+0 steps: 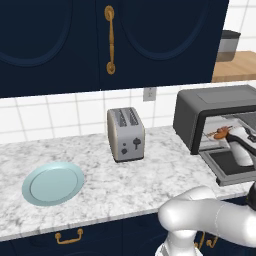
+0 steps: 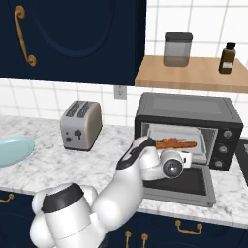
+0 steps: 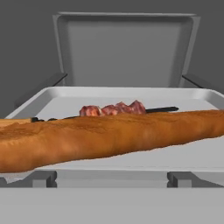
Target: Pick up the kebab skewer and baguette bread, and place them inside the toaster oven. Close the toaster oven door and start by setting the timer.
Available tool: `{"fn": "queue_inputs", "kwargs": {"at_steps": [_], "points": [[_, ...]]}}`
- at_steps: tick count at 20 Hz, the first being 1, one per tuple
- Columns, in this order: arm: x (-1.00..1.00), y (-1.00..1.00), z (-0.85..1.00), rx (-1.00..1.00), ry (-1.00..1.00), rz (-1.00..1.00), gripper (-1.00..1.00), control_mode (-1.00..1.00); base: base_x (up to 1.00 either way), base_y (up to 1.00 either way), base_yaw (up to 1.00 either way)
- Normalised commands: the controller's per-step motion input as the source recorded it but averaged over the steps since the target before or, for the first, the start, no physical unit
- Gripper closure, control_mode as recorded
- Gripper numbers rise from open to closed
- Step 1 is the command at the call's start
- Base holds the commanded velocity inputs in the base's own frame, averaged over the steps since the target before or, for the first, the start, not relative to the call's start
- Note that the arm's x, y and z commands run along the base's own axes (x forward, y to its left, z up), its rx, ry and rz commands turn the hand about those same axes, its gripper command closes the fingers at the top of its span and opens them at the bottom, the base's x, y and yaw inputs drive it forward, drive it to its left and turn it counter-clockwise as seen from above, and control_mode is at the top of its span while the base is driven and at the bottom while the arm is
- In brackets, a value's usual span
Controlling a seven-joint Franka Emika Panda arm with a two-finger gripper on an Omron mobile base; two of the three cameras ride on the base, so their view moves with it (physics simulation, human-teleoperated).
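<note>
the long orange-brown baguette bread (image 3: 109, 138) and thin kebab skewer (image 3: 113, 109) lie inside the big dark toaster oven (image 2: 189, 109); the door (image 2: 186, 186) hangs down. the claw (image 2: 186, 159) is open wide, holding nothing.

The door (image 2: 186, 183) lies flat and open; baguette (image 3: 105, 138) and skewer (image 3: 111, 109) span the oven (image 2: 189, 109) mouth, room only above them.

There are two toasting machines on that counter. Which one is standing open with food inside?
The big dark toaster oven on the right: its door is dropped down, with the baguette bread and kebab skewer inside. The small silver toaster has empty slots.
</note>
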Motion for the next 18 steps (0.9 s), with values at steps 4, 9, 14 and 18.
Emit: {"fn": "queue_inputs", "kwargs": {"at_steps": [4,9,14,18], "points": [[0.29,0.00,0.00,0.00,0.00,0.00,-1.00,-1.00,0.00,0.00,0.00],[0.23,0.00,0.00,0.00,0.00,0.00,-1.00,-1.00,0.00,0.00,0.00],[0.25,0.00,0.00,0.00,0.00,0.00,-1.00,-1.00,0.00,0.00,0.00],[0.24,0.00,0.00,0.00,0.00,0.00,-1.00,-1.00,0.00,0.00,0.00]]}}
